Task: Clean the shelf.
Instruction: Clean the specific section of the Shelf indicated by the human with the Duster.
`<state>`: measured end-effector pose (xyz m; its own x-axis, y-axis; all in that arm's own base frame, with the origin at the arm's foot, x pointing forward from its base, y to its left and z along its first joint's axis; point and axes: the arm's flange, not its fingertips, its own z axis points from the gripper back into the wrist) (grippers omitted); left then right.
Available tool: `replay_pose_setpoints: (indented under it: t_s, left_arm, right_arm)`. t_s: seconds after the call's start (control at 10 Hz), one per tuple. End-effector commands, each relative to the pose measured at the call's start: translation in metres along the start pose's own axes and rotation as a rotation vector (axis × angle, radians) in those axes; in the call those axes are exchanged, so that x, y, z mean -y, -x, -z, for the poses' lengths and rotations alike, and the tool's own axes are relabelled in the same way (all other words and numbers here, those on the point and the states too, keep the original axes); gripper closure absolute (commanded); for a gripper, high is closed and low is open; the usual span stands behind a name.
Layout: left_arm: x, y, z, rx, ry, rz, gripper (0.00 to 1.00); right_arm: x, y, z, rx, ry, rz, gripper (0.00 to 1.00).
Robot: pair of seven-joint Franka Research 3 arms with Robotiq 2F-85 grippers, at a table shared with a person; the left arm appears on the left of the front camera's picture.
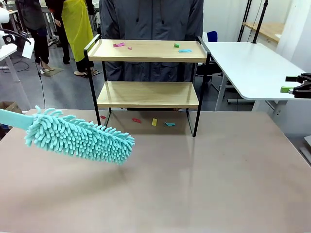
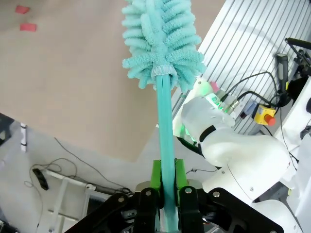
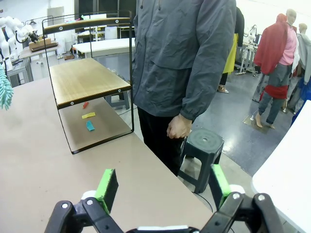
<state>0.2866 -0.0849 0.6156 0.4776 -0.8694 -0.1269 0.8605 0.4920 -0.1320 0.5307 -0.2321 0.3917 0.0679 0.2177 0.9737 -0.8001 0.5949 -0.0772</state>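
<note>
The shelf (image 1: 148, 51) stands at the table's far side, with pink, green and blue paper scraps (image 1: 119, 44) on its top board; its lower board is bare. More scraps (image 1: 154, 122) lie on the table under it. My left gripper (image 2: 167, 188) is shut on the teal handle of a fluffy duster (image 1: 77, 137), whose head hovers over the table's left side, well short of the shelf. At the far right my right gripper (image 1: 290, 84) is off the table, open and holding nothing (image 3: 163, 187). The right wrist view shows the shelf (image 3: 87, 80) from its end.
A person in a grey jacket (image 3: 184, 58) stands right behind the shelf, one hand hanging at their side, with a dark stool (image 3: 204, 141) beside them. A second white table (image 1: 252, 65) stands at the back right. The left arm's white base (image 2: 238, 150) sits beside the table edge.
</note>
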Motion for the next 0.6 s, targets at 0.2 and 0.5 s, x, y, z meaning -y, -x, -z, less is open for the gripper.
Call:
replay_pose_setpoints:
  t_s: [0.2, 0.5]
  left_arm:
    - [0.0010, 0.0018, -0.0017, 0.015, 0.015, -0.013, 0.87]
    - [0.0010, 0.0018, -0.0017, 0.015, 0.015, -0.013, 0.87]
  right_arm:
    - [0.0007, -0.0056, 0.0013, -0.019, 0.012, 0.007, 0.00]
    - [0.0007, -0.0056, 0.0013, -0.019, 0.012, 0.007, 0.00]
